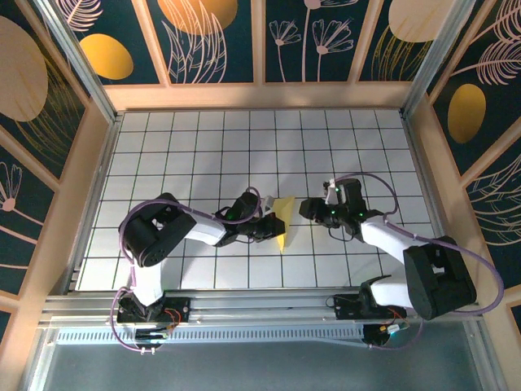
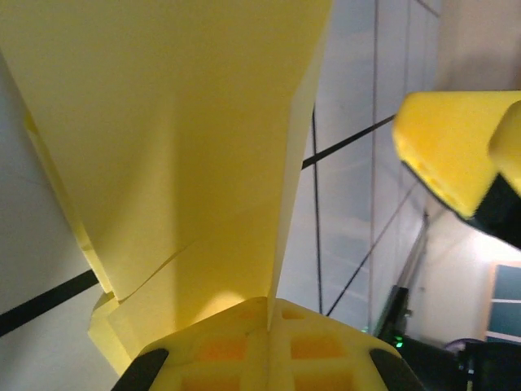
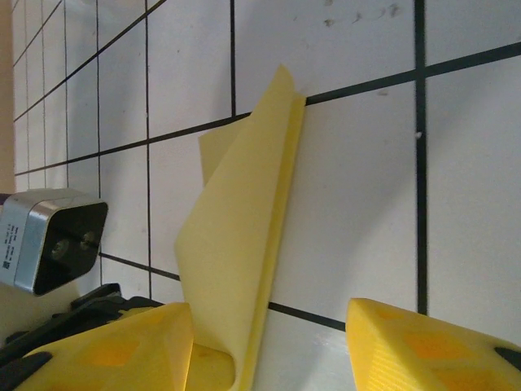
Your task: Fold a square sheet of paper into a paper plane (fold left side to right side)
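Paper sheet (image 1: 284,221) upright in left jaws, edges free.

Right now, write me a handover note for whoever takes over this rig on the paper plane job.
Left tool: shut on the folded yellow paper, holding it up on edge at mid table.
Right tool: open, the paper clear of its fingers, not clamped.
Done: sheet folded along several creases.
Left: the remaining folds; there is a dart shape already.
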`<control>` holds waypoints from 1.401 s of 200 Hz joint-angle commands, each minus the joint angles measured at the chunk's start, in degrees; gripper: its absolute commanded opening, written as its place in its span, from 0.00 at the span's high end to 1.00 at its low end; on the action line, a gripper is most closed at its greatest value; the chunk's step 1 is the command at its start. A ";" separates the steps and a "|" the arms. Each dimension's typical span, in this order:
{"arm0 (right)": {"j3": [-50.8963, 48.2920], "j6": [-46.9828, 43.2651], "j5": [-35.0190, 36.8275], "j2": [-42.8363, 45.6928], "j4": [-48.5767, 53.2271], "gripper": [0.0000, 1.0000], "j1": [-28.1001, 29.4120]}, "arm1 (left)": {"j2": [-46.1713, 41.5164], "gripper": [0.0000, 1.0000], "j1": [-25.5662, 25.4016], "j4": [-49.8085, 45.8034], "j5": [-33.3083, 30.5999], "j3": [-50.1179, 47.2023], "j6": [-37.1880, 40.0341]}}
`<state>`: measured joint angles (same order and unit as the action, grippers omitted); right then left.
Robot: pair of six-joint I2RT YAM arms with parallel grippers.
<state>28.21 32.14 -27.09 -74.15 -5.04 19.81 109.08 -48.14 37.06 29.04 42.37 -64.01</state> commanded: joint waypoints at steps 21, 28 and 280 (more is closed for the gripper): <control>-0.28 3.63 -0.03 -2.50 -5.93 0.50 2.30 | 3.02 1.00 0.69 16.24 3.56 -2.71 -8.80; -0.26 4.14 0.17 -2.97 -6.57 0.51 2.82 | 3.70 1.00 0.68 18.30 3.72 -3.15 -10.00; 4.49 7.09 3.59 -15.57 -7.69 0.57 7.93 | 9.04 0.94 0.68 28.33 3.64 -5.32 -15.80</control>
<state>31.09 39.42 -25.12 -88.12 -13.72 26.92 116.77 -47.88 61.73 32.18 37.82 -78.83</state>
